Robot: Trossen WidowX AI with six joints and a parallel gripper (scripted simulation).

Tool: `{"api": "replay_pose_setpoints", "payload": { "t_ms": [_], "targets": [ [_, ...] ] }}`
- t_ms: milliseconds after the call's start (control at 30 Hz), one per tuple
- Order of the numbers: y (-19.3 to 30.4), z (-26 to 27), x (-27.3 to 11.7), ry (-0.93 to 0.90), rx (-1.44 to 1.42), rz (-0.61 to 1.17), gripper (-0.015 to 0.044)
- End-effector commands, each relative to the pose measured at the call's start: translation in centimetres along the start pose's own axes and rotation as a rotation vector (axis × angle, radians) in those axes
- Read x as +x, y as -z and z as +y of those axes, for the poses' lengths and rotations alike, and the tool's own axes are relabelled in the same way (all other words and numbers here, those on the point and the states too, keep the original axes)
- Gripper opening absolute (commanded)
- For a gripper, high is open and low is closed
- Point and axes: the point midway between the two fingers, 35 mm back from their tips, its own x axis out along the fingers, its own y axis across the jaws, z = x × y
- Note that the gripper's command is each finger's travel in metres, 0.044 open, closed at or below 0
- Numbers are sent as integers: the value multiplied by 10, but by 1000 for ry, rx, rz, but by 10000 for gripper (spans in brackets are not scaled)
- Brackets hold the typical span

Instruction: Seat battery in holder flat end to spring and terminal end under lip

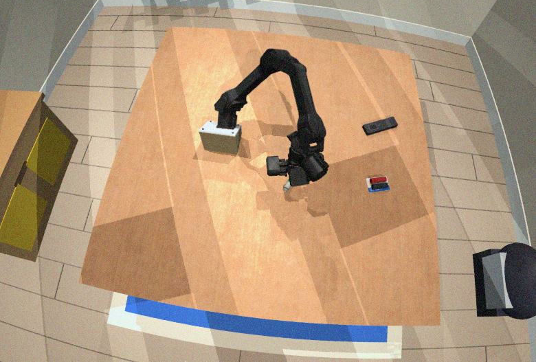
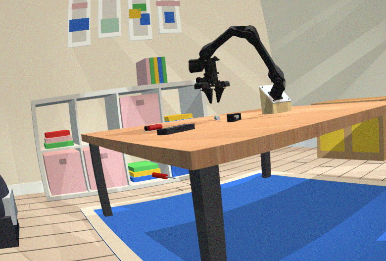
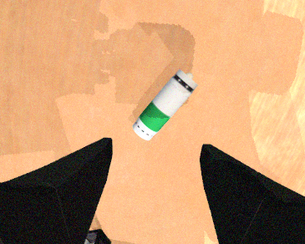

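The battery (image 1: 286, 186) (image 2: 217, 117) (image 3: 165, 106) lies on its side on the table, white with a green band. In the wrist view it runs diagonally, its terminal end at the upper right and its flat end at the lower left. My gripper (image 2: 214, 103) (image 3: 156, 149) is partly open and empty, above the table and the battery; its fingertips are hidden in the top view. The black holder (image 2: 230, 118) (image 3: 100, 238) stands on the table close to the battery, with a silvery part showing. Only its corner shows in the wrist view, and the arm hides it in the top view.
A black remote-like block (image 1: 379, 125) (image 2: 176, 129) lies on the table (image 1: 260, 270) (image 2: 249, 130). Near it is a small blue and white item with a red cylinder (image 1: 378, 180) (image 2: 155, 127) and a black one. The arm's base block (image 1: 220, 141) (image 2: 274, 105) stands on the table.
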Motion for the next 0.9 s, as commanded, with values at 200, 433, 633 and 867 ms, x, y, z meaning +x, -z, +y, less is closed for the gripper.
{"api": "replay_pose_setpoints", "payload": {
  "t_ms": [200, 433, 633, 867],
  "targets": [
    [-2, -7, 28, 2, 612, 14, 227],
    [-2, -7, 28, 2, 612, 14, 227],
    [-2, -6, 31, 2, 612, 14, 227],
    [-3, -6, 42, 2, 612, 14, 227]
  ]
}}
